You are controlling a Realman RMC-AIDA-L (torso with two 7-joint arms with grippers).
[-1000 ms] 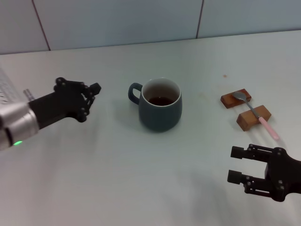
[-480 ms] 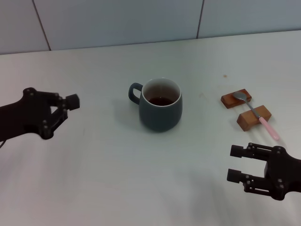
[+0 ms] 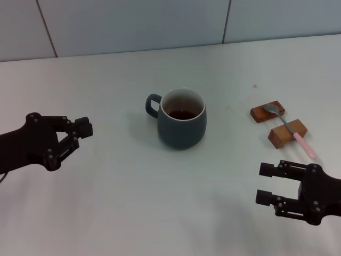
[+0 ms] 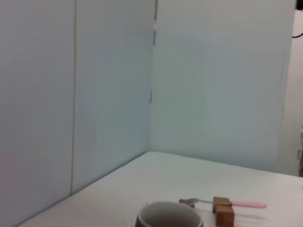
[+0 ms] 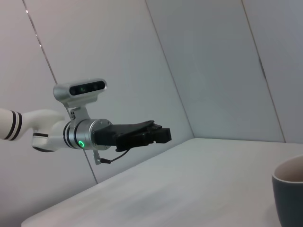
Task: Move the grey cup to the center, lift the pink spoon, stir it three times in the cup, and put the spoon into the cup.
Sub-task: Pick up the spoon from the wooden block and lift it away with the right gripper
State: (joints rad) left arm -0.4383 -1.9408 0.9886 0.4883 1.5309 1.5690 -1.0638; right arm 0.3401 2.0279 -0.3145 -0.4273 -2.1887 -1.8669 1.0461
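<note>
The grey cup (image 3: 182,118) stood near the middle of the table (image 3: 160,202), with brown drink inside. The pink spoon (image 3: 292,129) lay across two wooden blocks (image 3: 278,123), probably so a claw could get under it. The right gripper (image 3: 266,184), near the spoon, had its fingers apart and held nothing. The left gripper (image 3: 81,129) hung well away from the cup, holding nothing, its fingers only a little apart.
</note>
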